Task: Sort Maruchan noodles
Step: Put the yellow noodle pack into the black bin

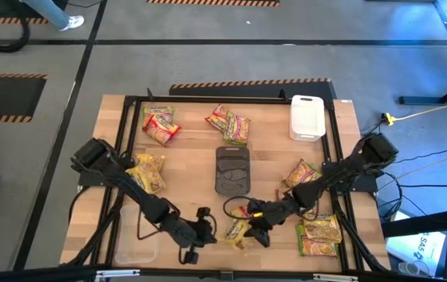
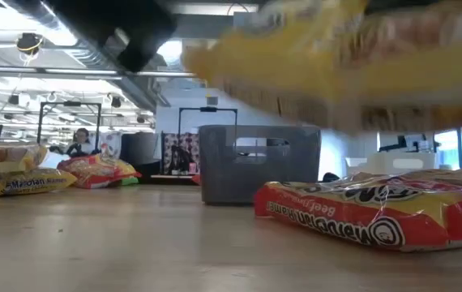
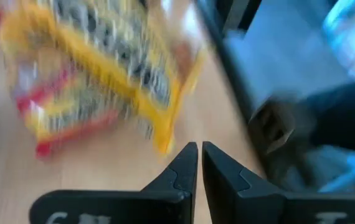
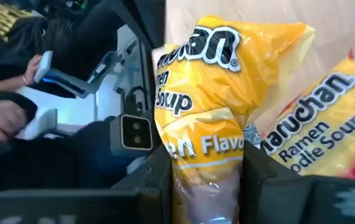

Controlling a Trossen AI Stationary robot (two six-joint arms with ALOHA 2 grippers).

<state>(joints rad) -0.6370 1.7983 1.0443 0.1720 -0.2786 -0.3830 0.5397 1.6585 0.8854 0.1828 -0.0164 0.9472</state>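
Yellow crinkly plastic noodle packet [image 4: 205, 124] sits pinched between the right gripper's [image 1: 248, 230] dark fingers [image 4: 159, 180], at about six o'clock on the wooden table [image 1: 192, 164]. Just toward nine o'clock, the left gripper [image 1: 201, 235] has its fingers pressed together, holding nothing.

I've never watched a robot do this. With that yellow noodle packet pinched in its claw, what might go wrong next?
The right gripper pinches only one end of the crinkly yellow plastic noodle packet, so it could slip out or tear. A second yellow packet lies right beside it and might get dragged along. The left gripper, shut and empty, sits close by, so the two arms could bump.
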